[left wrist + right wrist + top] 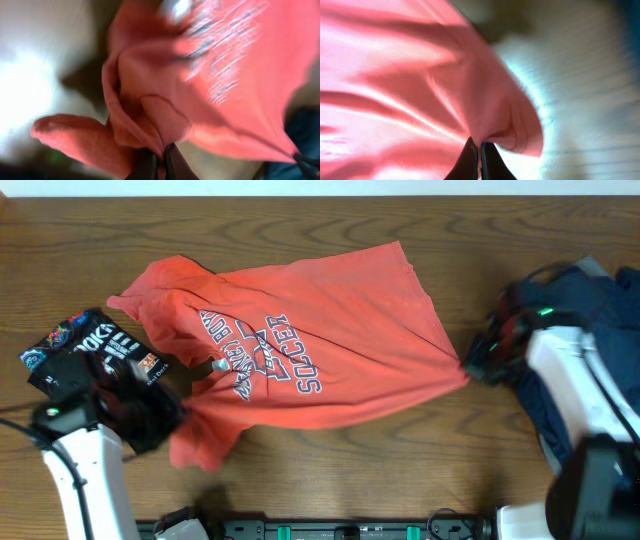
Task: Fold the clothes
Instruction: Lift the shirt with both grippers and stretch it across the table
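A red-orange T-shirt (310, 340) with "SOCCER" print lies stretched across the middle of the table. My left gripper (180, 412) is shut on its lower left part; the left wrist view shows bunched red cloth (150, 120) pinched between the fingers (161, 157). My right gripper (470, 368) is shut on the shirt's right corner; the right wrist view shows the cloth (420, 90) pinched between the fingers (479, 150). The shirt is held loosely between the two grippers.
A folded black printed garment (85, 345) lies at the left, partly under the left arm. A dark navy garment (580, 310) lies piled at the right edge, behind the right arm. The wooden table (400, 470) shows in front.
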`<state>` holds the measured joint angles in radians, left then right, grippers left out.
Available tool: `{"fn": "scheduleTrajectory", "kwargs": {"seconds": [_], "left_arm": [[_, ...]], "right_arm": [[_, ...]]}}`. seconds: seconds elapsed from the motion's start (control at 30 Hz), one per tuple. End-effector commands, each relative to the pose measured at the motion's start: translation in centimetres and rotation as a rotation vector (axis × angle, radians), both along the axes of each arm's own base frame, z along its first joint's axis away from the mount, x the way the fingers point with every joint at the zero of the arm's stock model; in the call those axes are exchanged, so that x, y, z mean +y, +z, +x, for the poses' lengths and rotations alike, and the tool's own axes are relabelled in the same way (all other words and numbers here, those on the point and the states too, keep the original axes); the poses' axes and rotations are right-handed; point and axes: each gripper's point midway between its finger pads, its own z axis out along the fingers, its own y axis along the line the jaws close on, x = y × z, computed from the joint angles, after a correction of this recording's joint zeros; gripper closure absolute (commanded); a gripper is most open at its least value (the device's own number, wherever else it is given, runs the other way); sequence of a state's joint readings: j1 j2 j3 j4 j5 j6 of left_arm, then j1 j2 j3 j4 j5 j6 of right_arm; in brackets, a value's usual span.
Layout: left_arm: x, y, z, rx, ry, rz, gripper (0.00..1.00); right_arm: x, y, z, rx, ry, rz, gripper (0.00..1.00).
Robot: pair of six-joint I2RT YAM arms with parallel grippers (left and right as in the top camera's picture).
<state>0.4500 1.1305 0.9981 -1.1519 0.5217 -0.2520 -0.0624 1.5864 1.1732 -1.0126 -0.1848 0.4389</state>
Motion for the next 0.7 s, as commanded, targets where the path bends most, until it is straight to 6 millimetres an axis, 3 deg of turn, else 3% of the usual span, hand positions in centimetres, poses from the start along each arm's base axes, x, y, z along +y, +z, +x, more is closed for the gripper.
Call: {"fn": "scheduleTrajectory", "kwargs": {"seconds": [0.0, 0.2, 0.33, 0.43, 0.53, 0.67], "left_arm": [[-0.4, 6.6, 3.0, -0.223, -0.050, -0.011, 0.94], [0.2, 18.0, 6.1, -0.552, -0.059, 0.081, 0.94], [0.2, 26.0, 6.1, -0.766, -0.068, 0.186, 0.94], [-0.1, 30.2, 5.4, -0.879, -0.079, 0.244, 0.94], [-0.4, 32.3, 4.8, -0.934, -0.083, 0.275, 0.94], [-0.1, 32.2, 5.1, -0.922, -0.077, 0.277, 0.94]], "right_arm": [[-2.5, 9.2, 2.7, -0.272, 0.012, -0.063, 0.99], [-4.0, 20.7, 2.5, -0.552, 0.029, -0.141, 0.99], [-4.0, 26.9, 1.9, -0.721, 0.041, -0.189, 0.99], [-4.6, 30.4, 1.3, -0.822, 0.016, -0.242, 0.99], [-5.4, 32.9, 0.9, -0.893, -0.020, -0.300, 0.99], [-5.9, 34.2, 1.0, -0.933, -0.034, -0.332, 0.99]]}}
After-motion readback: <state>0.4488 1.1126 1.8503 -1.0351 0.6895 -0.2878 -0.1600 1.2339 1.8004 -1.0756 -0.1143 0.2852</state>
